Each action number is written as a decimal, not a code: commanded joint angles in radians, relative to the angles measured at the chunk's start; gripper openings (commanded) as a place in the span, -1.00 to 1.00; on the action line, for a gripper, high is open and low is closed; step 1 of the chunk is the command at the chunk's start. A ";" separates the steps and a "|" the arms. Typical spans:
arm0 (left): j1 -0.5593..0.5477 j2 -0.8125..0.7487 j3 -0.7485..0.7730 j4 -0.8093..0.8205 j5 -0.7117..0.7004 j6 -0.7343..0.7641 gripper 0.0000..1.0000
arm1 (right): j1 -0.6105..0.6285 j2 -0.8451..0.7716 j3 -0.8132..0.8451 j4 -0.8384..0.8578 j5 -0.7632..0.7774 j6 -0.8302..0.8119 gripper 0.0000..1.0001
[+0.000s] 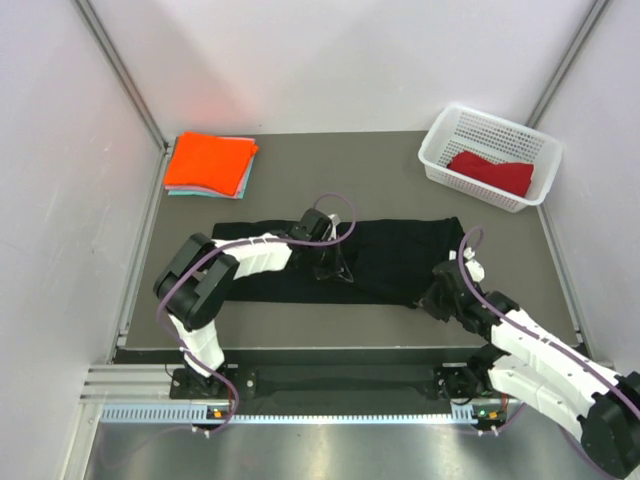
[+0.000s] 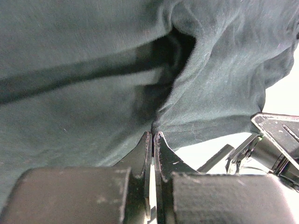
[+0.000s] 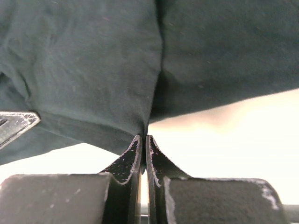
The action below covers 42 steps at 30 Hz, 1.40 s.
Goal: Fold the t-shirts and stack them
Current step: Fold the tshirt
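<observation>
A large black t-shirt (image 1: 390, 255) lies as a long band across the middle of the table. My left gripper (image 1: 335, 272) is shut on its near edge around the middle, and the cloth (image 2: 93, 116) bunches above the pinched fingertips (image 2: 147, 140). At the band's near right corner my right gripper (image 1: 432, 300) is shut on the same shirt, whose hem (image 3: 93, 84) runs into the closed jaws. An orange t-shirt (image 1: 208, 160) lies folded on a pale teal one (image 1: 243, 183) at the far left. A dark red t-shirt (image 1: 492, 172) sits in the basket.
The white mesh basket (image 1: 440, 150) stands at the far right corner. Metal frame posts and white walls close in the table on the left, back and right. The right arm's tip (image 2: 275, 140) shows at the edge of the left wrist view.
</observation>
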 commanded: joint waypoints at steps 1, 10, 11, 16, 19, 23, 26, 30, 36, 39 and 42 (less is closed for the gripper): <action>-0.011 -0.052 -0.034 -0.016 -0.045 -0.017 -1.00 | 0.013 -0.024 -0.018 -0.041 0.001 -0.025 -1.00; -0.036 -0.072 -0.082 0.001 -0.068 -0.072 -1.00 | 0.013 -0.045 -0.013 -0.041 0.009 -0.078 -1.00; -0.040 -0.069 -0.079 0.003 -0.065 -0.075 -1.00 | 0.013 -0.042 -0.007 -0.038 0.007 -0.083 -1.00; -0.041 -0.060 -0.047 -0.016 -0.074 -0.073 -1.00 | 0.013 -0.007 0.013 -0.027 0.030 -0.115 -1.00; -0.041 -0.041 -0.013 -0.059 -0.079 -0.055 -0.87 | 0.011 0.025 0.045 -0.029 0.044 -0.140 -1.00; -0.038 -0.050 0.033 -0.138 -0.136 -0.015 -0.61 | 0.011 0.084 0.094 -0.012 0.035 -0.166 -1.00; -0.027 -0.055 0.105 -0.221 -0.191 0.029 -0.54 | 0.010 0.125 0.137 -0.007 0.038 -0.190 -1.00; 0.012 -0.064 0.168 -0.289 -0.235 0.078 -0.51 | -0.024 0.185 0.202 -0.004 0.036 -0.244 -1.00; 0.090 -0.070 0.173 -0.258 -0.180 0.118 -0.49 | -0.075 0.335 0.306 0.028 0.006 -0.318 -1.00; 0.119 -0.069 0.174 -0.252 -0.165 0.131 -0.49 | -0.101 0.407 0.358 0.054 -0.026 -0.351 -1.00; 0.137 -0.070 0.170 -0.237 -0.142 0.143 -0.49 | -0.127 0.481 0.421 0.069 -0.036 -0.379 -1.00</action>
